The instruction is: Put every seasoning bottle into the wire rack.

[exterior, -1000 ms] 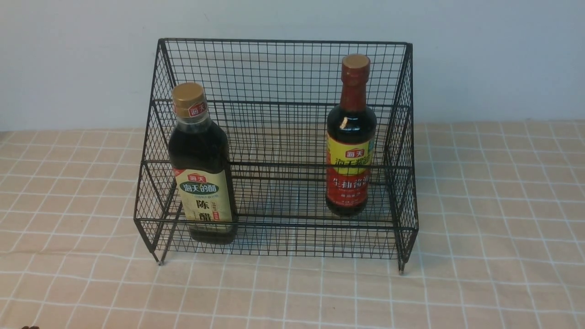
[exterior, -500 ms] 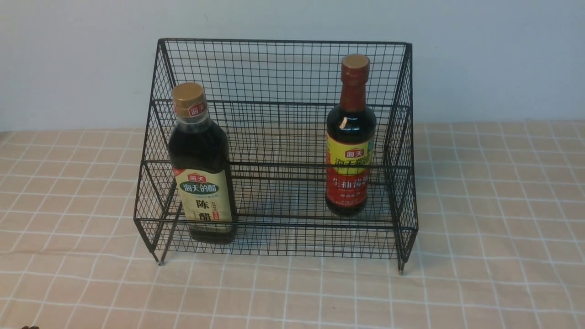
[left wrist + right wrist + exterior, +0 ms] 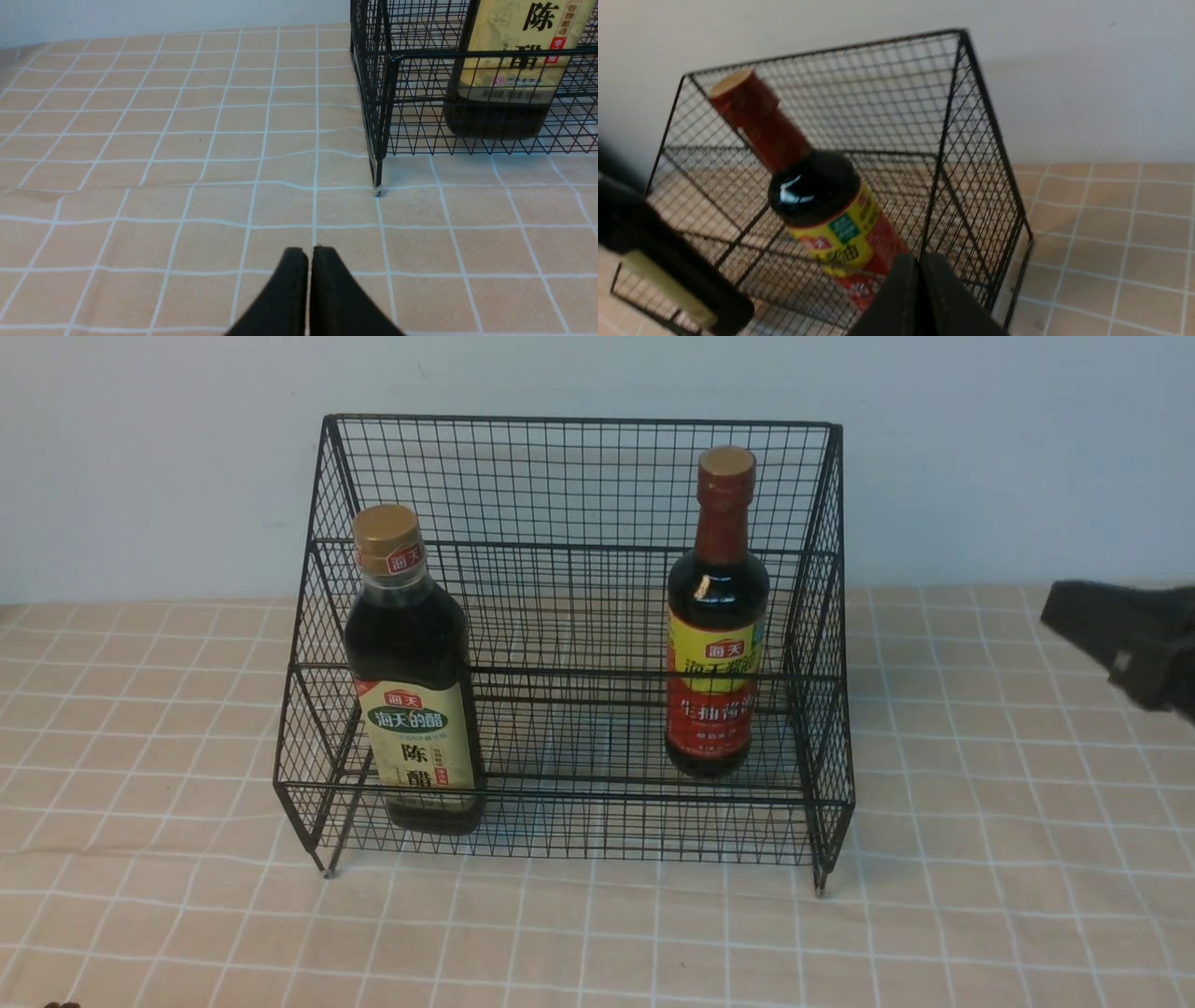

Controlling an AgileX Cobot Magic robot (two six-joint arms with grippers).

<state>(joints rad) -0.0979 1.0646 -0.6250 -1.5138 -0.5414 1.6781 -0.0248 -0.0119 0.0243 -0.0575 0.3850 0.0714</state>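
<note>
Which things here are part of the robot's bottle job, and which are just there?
Part of the job:
gold-capped bottle
red-capped bottle
wire rack

Just there:
checked tablecloth
pale wall

Front camera faces wire rack, wrist cameras nearer, sharing it

The right tool is closed, its two black fingers pressed flat together with no gap and nothing between them. In the front view the right arm enters as a dark, blurred shape at the right edge, raised above the bench. The left tool is closed as well, its tapered black fingers meeting along a thin seam and holding nothing. It hangs low over the bench, pointing forward. The left arm does not show in the front view.
</note>
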